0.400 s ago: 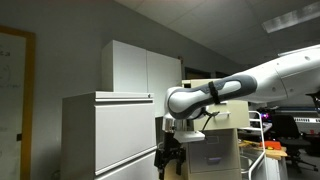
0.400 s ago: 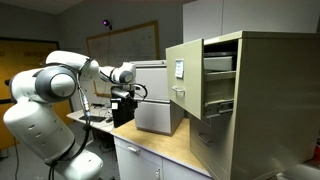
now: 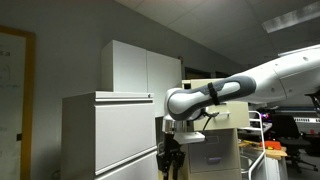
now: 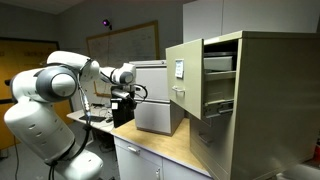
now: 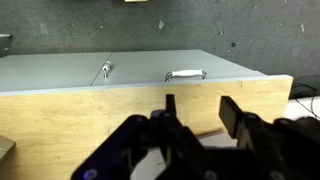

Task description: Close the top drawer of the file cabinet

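Nothing legible appeared in any view. A small label card (image 4: 180,69) sat on the top drawer (image 4: 186,85) front, centre of an exterior view, its print too small to read. Marks on the whiteboard (image 3: 10,95), far left, were too faint.
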`<action>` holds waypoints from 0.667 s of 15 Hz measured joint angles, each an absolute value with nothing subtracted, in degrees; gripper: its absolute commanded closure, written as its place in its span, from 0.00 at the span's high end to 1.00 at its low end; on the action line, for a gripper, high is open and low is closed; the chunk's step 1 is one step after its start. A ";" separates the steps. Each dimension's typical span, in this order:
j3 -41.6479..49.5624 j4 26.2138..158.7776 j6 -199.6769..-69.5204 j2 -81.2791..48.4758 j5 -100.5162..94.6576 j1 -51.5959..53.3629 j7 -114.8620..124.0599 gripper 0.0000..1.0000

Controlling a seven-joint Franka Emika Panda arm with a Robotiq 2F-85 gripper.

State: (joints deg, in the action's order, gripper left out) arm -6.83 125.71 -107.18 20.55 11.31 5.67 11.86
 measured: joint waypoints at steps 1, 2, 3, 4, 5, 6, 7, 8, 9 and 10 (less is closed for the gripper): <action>-6.83 125.71 -107.20 20.56 11.31 5.67 11.86 0.12; -6.83 125.71 -107.20 20.56 11.31 5.67 11.86 0.03; -6.83 125.71 -107.20 20.56 11.31 5.67 11.86 0.02; -6.83 125.71 -107.20 20.56 11.31 5.67 11.86 0.00; -6.83 125.71 -107.20 20.56 11.31 5.67 11.86 0.00; -6.83 125.71 -107.20 20.56 11.31 5.67 11.86 0.00; -6.83 125.71 -107.20 20.56 11.30 5.67 11.86 0.00; -6.83 125.71 -107.20 20.55 11.30 5.67 11.86 0.00; -6.76 125.91 -108.48 20.89 10.51 5.28 12.65 0.05; -6.17 126.29 -109.63 21.80 10.26 4.27 13.30 0.26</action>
State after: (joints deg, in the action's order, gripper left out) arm -6.17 126.29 -109.63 21.80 10.26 4.27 13.30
